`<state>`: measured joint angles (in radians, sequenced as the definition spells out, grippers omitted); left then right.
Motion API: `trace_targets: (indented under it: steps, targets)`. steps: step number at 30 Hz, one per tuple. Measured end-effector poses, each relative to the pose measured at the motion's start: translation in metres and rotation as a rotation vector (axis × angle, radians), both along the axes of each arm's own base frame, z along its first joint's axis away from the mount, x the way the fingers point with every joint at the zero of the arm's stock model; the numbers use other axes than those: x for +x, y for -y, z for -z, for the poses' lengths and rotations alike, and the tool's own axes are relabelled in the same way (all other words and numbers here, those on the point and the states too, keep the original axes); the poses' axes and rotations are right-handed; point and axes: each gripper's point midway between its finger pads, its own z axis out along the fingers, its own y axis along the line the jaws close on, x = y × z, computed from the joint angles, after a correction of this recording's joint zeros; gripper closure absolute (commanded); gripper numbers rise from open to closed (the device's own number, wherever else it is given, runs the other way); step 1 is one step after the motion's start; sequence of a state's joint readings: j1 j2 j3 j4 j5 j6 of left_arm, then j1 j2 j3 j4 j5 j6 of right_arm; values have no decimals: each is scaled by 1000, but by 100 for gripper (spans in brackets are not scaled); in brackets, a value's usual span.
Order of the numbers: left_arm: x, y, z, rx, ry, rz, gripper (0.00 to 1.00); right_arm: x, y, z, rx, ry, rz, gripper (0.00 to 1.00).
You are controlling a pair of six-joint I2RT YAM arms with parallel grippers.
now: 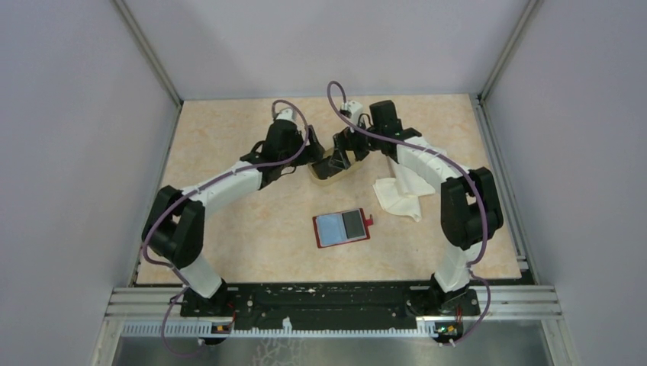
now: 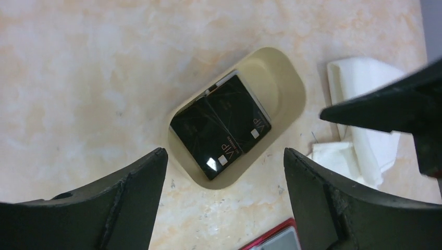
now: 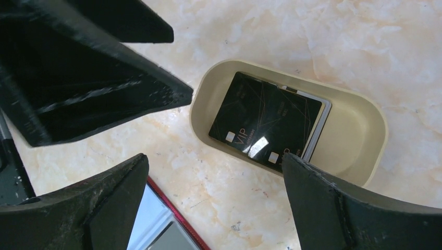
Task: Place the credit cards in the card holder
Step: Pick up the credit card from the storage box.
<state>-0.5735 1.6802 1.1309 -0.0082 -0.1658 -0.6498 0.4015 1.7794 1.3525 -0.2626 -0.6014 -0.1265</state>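
Hovering wide open, the left gripper (image 2: 224, 154) and right gripper (image 3: 215, 158) frame glossy black credit cards (image 2: 221, 125) in a tan oval tray (image 2: 289, 78) beneath, the red fold-over card holder (image 1: 342, 228) open in front of them.

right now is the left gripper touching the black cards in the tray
Apart. Left wrist view: left gripper open, tan tray wall showing between each finger and the black cards.

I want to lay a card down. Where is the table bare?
Bare: between card holder and arm bases; the far edge behind the tray. Crowded: the tray, left gripper and right gripper open above it, white cloth beside.
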Motion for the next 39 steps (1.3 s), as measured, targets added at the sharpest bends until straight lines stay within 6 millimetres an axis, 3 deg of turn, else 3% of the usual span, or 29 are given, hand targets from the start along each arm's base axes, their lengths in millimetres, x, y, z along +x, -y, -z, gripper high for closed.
trace_targets:
  steps: [2,6,11,18,22,25,35,39]
  targets:
    - [0,6,-15,62,66,115,13,0,0,-1,10,-8,1,3]
    - [-3,4,-23,213,168,330,28,-3,1,-4,44,-27,-19,4]
    - [6,-2,-1,313,206,498,38,-3,10,-11,102,-50,-50,5]
    - [24,-1,53,363,160,617,48,-4,17,-15,144,-76,-62,6]
    - [37,6,57,365,172,655,49,-5,17,-16,153,-82,-67,6]
    - [45,10,55,373,192,670,60,-6,16,-17,157,-85,-70,6]
    - [47,7,85,408,120,686,61,-9,15,-18,169,-95,-79,7]
    - [45,5,89,414,106,690,82,-9,14,-18,170,-96,-82,7]
